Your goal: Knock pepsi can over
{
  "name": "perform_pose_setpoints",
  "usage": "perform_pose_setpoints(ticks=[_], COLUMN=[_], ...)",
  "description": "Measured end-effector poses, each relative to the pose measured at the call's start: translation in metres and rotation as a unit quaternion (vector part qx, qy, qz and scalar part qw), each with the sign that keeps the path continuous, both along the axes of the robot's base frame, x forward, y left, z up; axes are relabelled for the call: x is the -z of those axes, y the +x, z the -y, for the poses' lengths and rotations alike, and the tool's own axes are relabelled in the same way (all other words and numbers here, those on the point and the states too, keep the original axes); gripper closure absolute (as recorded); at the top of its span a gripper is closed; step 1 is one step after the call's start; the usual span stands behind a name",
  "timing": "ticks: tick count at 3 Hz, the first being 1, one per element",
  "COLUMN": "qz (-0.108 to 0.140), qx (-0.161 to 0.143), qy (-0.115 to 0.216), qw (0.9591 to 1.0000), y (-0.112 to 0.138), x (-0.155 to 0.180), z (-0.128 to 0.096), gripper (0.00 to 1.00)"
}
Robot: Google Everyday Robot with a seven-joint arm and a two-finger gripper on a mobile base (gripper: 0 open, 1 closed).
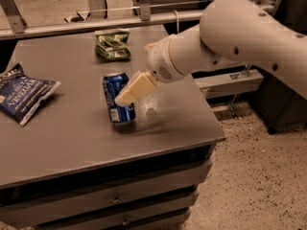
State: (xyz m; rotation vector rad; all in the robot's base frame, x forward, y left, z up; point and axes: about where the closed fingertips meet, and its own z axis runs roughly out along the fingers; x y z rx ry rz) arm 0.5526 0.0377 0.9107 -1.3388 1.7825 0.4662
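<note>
The pepsi can (116, 99), dark blue with white lettering, stands near the middle of the grey table (72, 143), leaning slightly with its top tipped away, so the silver lid barely shows. My gripper (125, 97) reaches in from the right on the white arm (230, 37). Its cream fingers (136, 87) are wide open, and their tip presses against the can's right side at mid height. The gripper holds nothing.
A blue chip bag (23, 93) lies at the table's left edge. A green snack packet (113, 45) lies at the back. The table's right edge and front edge are some way from the can. Drawers sit below, with speckled floor to the right.
</note>
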Motion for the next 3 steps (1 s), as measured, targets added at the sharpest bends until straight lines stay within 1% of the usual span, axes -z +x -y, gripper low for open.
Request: perform_pose_setpoints(ticks=[1, 2, 3], qz=[0.036, 0.053, 0.056], qx=[0.002, 0.004, 0.008], qy=[0.001, 0.001, -0.008], qw=[0.9994, 0.9986, 0.9984], y=[0.031, 0.045, 0.048], x=[-0.025, -0.039, -0.040], z=[-0.003, -0.003, 0.010], gripper=[0.00, 0.00, 0.00])
